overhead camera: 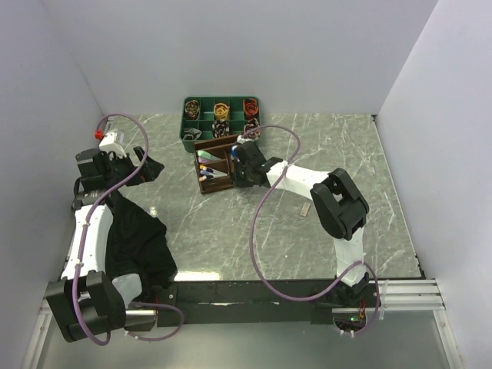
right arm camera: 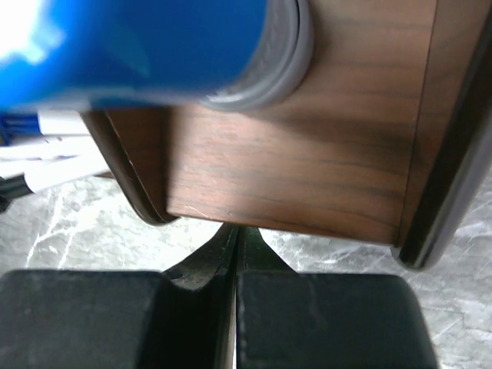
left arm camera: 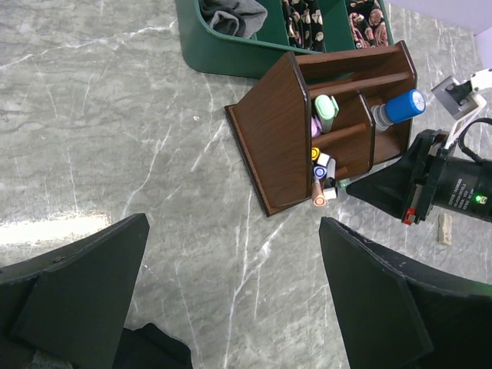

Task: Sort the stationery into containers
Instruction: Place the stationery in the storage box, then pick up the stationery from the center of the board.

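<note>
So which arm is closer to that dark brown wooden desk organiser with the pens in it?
The right. The right end effector, shut, is close up at the edge of the dark brown wooden desk organiser. The left end effector hangs open well off to its left.

fingers (right arm camera: 330, 319): pressed together | organiser (right arm camera: 292, 177): wooden wall just ahead | blue cylinder (right arm camera: 154, 38): top, blurred

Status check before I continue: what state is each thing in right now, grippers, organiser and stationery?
organiser: upright, partly filled.
blue-capped cylinder: standing in one compartment.
mint-green marker: in another compartment.
pens: bunched in a third compartment.
pale bar: loose on the table, unsorted.
green tray: several compartments filled.
left gripper: open, empty, away from the organiser.
right gripper: shut on nothing, beside the organiser.
</note>
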